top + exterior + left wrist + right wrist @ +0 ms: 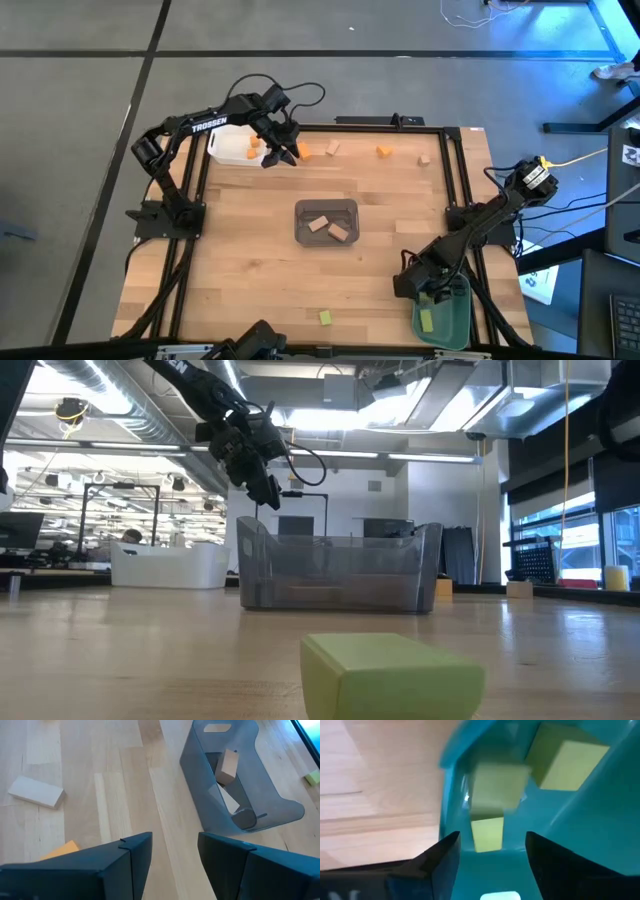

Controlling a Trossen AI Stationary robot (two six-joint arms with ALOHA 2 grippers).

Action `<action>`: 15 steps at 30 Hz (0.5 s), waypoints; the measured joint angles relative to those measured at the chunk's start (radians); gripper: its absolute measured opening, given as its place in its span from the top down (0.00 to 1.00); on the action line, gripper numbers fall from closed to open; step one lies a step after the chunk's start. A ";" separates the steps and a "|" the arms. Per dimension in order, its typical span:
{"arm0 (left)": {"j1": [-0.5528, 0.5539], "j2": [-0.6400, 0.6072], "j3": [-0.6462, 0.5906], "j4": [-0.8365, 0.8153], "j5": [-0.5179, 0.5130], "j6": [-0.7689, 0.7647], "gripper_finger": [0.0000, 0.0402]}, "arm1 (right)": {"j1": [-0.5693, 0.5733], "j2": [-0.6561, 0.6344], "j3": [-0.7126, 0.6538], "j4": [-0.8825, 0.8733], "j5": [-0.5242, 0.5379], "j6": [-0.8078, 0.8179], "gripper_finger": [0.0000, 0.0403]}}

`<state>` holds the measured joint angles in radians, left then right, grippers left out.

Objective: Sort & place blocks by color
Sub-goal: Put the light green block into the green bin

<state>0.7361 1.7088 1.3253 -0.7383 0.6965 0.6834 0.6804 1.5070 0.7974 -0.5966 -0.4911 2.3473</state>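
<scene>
Orange blocks [254, 143] are lying in the white tray [228, 150] at the desk's [250, 270] far left corner. The left gripper [282, 152] is hovering just beside that tray, its fingers [127, 857] standing apart and grasping nothing; an orange block [59, 851] is showing on the desk just under them. One more orange block is lying on the far edge, with two tan blocks [332, 147] [424, 158] near it.

At the centre, the grey tray [300, 210] is holding two tan blocks [318, 224] [338, 232]. One green block [325, 317] is lying alone near the front edge.

At the front right, the right gripper [432, 297] is hanging over the teal tray [462, 310], its fingers [445, 851] spread and released; in the right wrist view a green block [499, 785] is appearing blurred just beyond them, seemingly dropping beside the green blocks [566, 758] already inside.

Judgement: sorting is roughly half done. Remaining are the orange and tan blocks along the far edge and the lone green block in front.
</scene>
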 joint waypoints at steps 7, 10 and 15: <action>0.000 0.000 0.000 0.000 0.000 0.000 0.62 | -0.004 0.000 0.112 -0.128 0.030 -0.006 0.43; 0.000 0.000 0.000 0.000 0.000 0.000 0.62 | -0.004 0.000 0.233 -0.239 0.117 -0.055 0.43; 0.000 0.000 0.000 0.000 0.000 0.006 0.62 | -0.005 0.000 0.448 -0.360 0.469 -0.296 0.43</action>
<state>0.7361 1.7088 1.3251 -0.7387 0.6964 0.6899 0.6753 1.5074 1.2456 -0.9562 -0.0224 2.0517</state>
